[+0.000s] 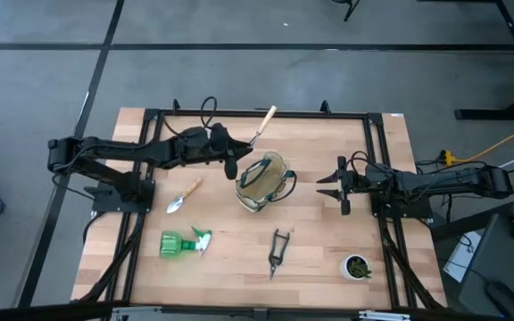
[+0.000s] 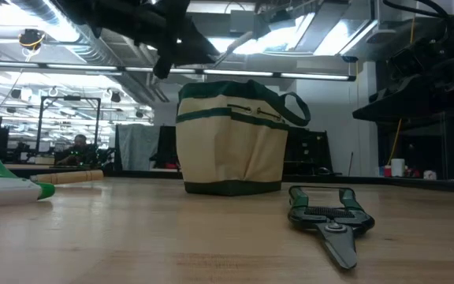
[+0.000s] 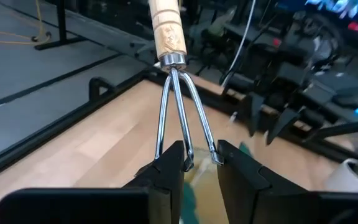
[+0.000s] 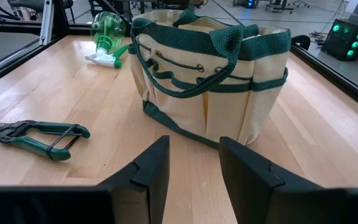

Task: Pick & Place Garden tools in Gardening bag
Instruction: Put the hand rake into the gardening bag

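In the high view the left gripper (image 1: 236,166) hangs just left of the gardening bag (image 1: 263,181), near the frame's centre. It is clamped on the metal tines of the hand rake (image 3: 178,118), whose wooden handle (image 1: 265,119) points up and to the right, toward the table's (image 1: 319,232) far edge. The left wrist view shows the two fingers (image 3: 165,174) pinching the chrome prongs, with the handle rising to the top of the frame.

The right gripper (image 1: 328,183) hovers right of the bag, apart from it. In its wrist view the jaws stand parted with nothing between them, and the cream-and-green bag fills the upper middle.

The trowel (image 1: 184,194) lies left of the bag. The spray bottle (image 1: 184,242) lies on its side at lower left. The pruning shears (image 1: 277,251) lie below the bag, and a potted plant (image 1: 357,266) stands at lower right.

In the low view the bag stands upright at centre, with the shears at right foreground.
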Motion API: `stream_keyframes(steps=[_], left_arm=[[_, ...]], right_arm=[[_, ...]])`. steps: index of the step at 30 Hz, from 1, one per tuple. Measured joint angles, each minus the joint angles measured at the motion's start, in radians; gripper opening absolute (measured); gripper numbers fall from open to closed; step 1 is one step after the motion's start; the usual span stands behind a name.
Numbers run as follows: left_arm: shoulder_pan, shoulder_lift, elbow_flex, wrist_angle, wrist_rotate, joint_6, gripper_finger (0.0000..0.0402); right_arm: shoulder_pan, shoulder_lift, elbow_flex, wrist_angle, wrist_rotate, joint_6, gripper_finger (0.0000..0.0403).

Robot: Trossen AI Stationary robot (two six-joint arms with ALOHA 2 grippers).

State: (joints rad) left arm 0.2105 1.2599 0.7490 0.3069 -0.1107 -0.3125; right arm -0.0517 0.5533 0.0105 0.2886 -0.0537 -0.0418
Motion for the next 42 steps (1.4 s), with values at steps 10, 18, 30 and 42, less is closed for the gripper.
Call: stream_keyframes(steps=[10, 18, 30, 42], left_arm=[[-0.081, 0.0, 0.0, 0.077, -0.071, -0.077, 0.0073], [-0.144, 0.0, 0.028, 0.087, -0.132, -0.12, 0.0073], [-0.246, 0.003, 0.056, 0.079, -0.226, -0.109, 0.0073], [-0.295, 0.151, 0.055, 0.093, -0.298, -0.096, 0.0074]], right_arm=[[0.0, 0.0, 0.0, 0.0, 0.0, 0.0, 0.0144], [0.0, 0.0, 0.0, 0.0, 0.0, 0.0, 0.0144], [0.0, 0.0, 0.0, 0.0, 0.0, 0.0, 0.0144], [0.0, 0.0, 0.0, 0.0, 0.0, 0.0, 0.0144]])
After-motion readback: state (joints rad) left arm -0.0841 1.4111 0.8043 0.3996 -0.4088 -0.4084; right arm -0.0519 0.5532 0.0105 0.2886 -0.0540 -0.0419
